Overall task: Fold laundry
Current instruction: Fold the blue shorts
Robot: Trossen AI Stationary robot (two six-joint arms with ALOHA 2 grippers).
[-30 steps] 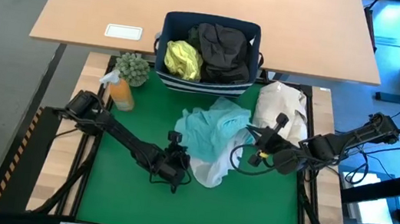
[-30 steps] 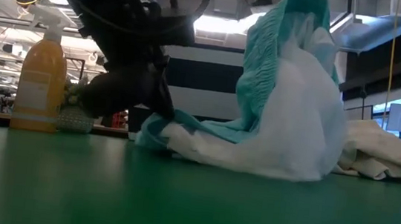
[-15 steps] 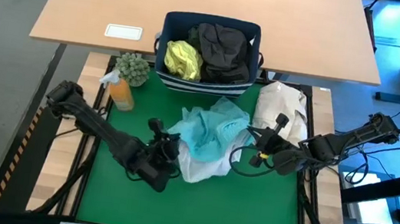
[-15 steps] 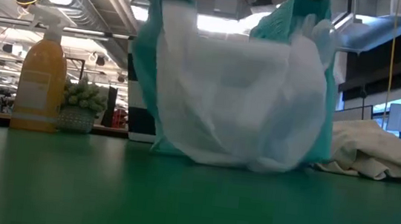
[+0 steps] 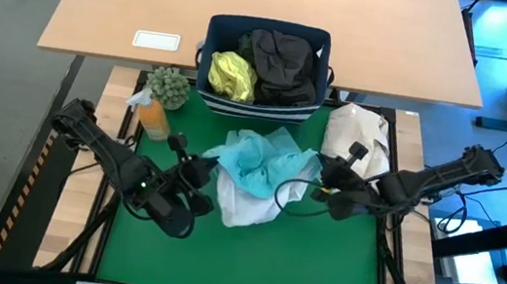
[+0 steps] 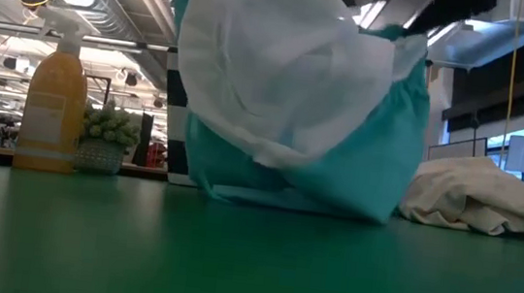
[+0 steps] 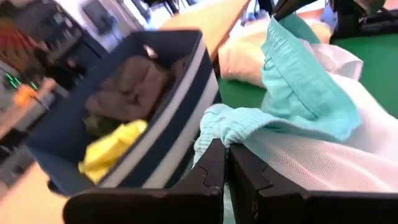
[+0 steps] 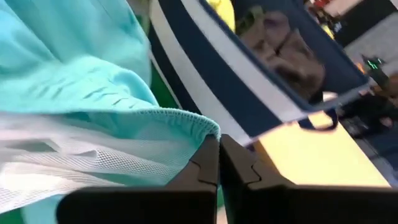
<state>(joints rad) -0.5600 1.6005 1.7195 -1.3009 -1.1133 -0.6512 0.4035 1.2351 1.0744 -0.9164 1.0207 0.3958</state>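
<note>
A turquoise garment (image 5: 259, 160) with a white mesh lining (image 5: 240, 204) hangs stretched between my two grippers over the green mat (image 5: 219, 255). My left gripper (image 5: 203, 167) is shut on its left end and my right gripper (image 5: 319, 177) on its right end. In the low view the garment (image 6: 296, 101) hangs as a broad curtain, with its lower fold (image 6: 285, 203) down on the mat. More laundry lies in the navy bin (image 5: 217, 34): a yellow-green shirt (image 5: 231, 75) and dark garments (image 5: 285, 66). My left gripper pinches the gathered turquoise edge (image 7: 231, 134) at the garment's left end between its two fingers, slanting down from the table's left. The cloth runs away from the fingers toward the other arm, and the white lining sags below it. My right gripper pinches the stitched turquoise hem (image 8: 198, 127) at the garment's right end between its two fingers, slanting down from the table's right. Turquoise cloth and white mesh spread out from the hold, several layers together.
A cream cloth bundle (image 5: 357, 136) lies at the mat's far right, close to the right arm. An orange spray bottle (image 5: 154, 117) and a small plant (image 5: 169, 87) stand at the far left. The bin stands at the mat's far edge, against a wooden table carrying a white card (image 5: 156, 40).
My left gripper has risen from the mat with the garment's left end and drawn back toward the table's left. The garment, before hanging from the raised right gripper with its left end on the mat, is now spread between the two grippers; the white lining has swung up and now hangs in front.
</note>
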